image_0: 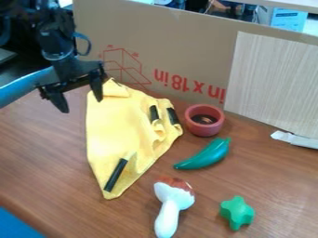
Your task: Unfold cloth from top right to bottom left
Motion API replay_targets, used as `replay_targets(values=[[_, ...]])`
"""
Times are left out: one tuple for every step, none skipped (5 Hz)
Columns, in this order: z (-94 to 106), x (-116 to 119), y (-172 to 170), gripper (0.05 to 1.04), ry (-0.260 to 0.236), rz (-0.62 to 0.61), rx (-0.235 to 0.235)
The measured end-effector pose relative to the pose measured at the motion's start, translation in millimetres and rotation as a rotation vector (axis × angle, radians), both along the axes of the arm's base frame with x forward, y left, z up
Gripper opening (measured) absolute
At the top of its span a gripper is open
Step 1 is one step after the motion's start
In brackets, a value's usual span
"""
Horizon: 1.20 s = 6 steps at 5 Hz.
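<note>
While the gripper hangs with fingers spread, the yellow cloth lies just beside it, toward the view's right

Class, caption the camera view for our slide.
Open end effector by the top-left edge of a rumpled yellow cloth, reddish bowl nearby.

table under cloth (bowl too)

Upside-down red print on cardboard
</note>
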<state>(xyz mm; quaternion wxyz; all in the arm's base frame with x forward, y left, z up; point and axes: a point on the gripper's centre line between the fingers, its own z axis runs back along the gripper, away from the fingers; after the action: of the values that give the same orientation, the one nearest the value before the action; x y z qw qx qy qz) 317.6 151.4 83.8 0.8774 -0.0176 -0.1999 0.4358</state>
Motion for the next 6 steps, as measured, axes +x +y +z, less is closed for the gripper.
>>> replay_targets(values=[[9.9,19,-17,1.001,0.011,0.016,-0.019],[3.6,35,-28,1.001,0.05,0.006,-0.042],[-8.0,54,-38,1.001,0.087,-0.047,-0.056],[-15.2,65,-40,1.001,0.087,-0.082,-0.061],[-24.1,74,-45,1.001,0.089,-0.119,-0.053],[-28.4,79,-57,1.001,0.094,-0.145,-0.058]])
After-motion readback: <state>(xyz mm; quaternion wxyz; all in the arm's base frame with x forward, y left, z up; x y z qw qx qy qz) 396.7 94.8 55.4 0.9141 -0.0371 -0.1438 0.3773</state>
